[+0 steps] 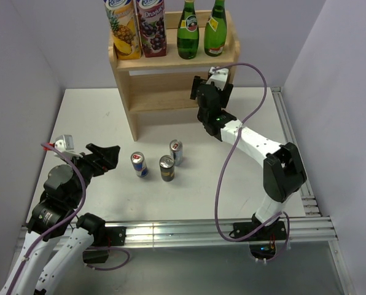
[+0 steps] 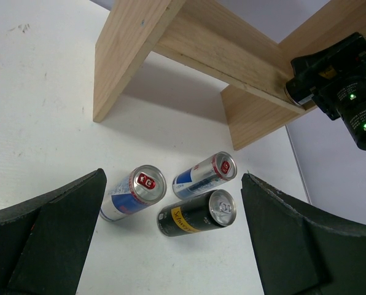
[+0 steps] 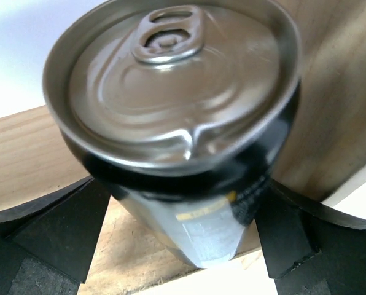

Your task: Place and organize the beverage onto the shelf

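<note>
The light-wood shelf (image 1: 171,80) stands at the back; its top board holds two juice cartons (image 1: 137,31) and two green bottles (image 1: 201,31). My right gripper (image 1: 209,92) is at the right end of the lower tier. In the right wrist view a black can (image 3: 171,92) stands upright on the wooden board (image 3: 23,153), between the spread fingers of the open right gripper (image 3: 183,203). Three cans stand on the table: a blue-silver one (image 1: 139,164), a black one (image 1: 166,168), another blue-silver one (image 1: 176,152). My left gripper (image 1: 106,157) is open to their left, holding nothing.
The shelf's side panels (image 2: 124,55) reach the table. White walls close in at left, back and right. The right arm (image 2: 342,92) shows beside the shelf's right panel in the left wrist view. A purple cable (image 1: 226,166) loops over the table's right half.
</note>
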You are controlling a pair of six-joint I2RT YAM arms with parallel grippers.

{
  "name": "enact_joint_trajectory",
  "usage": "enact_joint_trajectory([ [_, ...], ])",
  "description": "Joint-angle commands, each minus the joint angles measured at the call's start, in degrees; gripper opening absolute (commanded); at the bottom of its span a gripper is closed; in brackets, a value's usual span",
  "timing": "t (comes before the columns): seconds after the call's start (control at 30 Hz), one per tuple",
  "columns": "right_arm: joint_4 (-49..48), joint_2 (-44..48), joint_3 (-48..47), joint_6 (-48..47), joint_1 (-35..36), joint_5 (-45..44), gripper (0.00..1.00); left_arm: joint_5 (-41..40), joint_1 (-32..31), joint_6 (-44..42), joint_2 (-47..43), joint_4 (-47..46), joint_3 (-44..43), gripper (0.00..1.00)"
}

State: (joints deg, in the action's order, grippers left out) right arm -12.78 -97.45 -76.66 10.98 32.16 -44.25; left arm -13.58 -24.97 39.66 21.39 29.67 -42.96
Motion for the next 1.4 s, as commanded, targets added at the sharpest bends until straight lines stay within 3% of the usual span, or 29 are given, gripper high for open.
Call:
enact_joint_trajectory([
  [0.0,0.1,4.3,1.7,2.1,-1.0,-2.8,1.00,-1.0,-0.3,-0.5,-0.6,-1.2,-0.1,0.99],
  [0.5,6.0,18.2,14.2,7.9,5.9,-4.6,1.00,-1.4,-0.3,-0.4,-0.8,-1.1,-0.1,0.99],
  [0.7,12.3,28.5,22.1,16.5,16.9,-7.0,1.00,-1.6,-0.3,-0.3,-0.8,-1.1,0.0,0.99],
  [0.87,8.1,33.3,33.0,17.1,31.2,-5.1,1.00,-1.4,-0.3,-0.3,-0.6,-1.1,0.0,0.99],
  [0.9,8.1,33.6,35.8,18.2,35.2,-5.1,1.00,-1.4,-0.3,-0.4,-0.6,-1.1,0.0,0.99],
  [1.07,3.6,34.3,43.9,23.8,40.6,0.0,1.00,-1.0,-0.3,-0.4,-0.3,-1.4,0.1,0.99],
  [1.37,-3.4,23.5,42.0,24.7,45.4,0.7,1.00,-0.6,-0.2,-0.6,1.6,-1.7,0.1,0.99],
])
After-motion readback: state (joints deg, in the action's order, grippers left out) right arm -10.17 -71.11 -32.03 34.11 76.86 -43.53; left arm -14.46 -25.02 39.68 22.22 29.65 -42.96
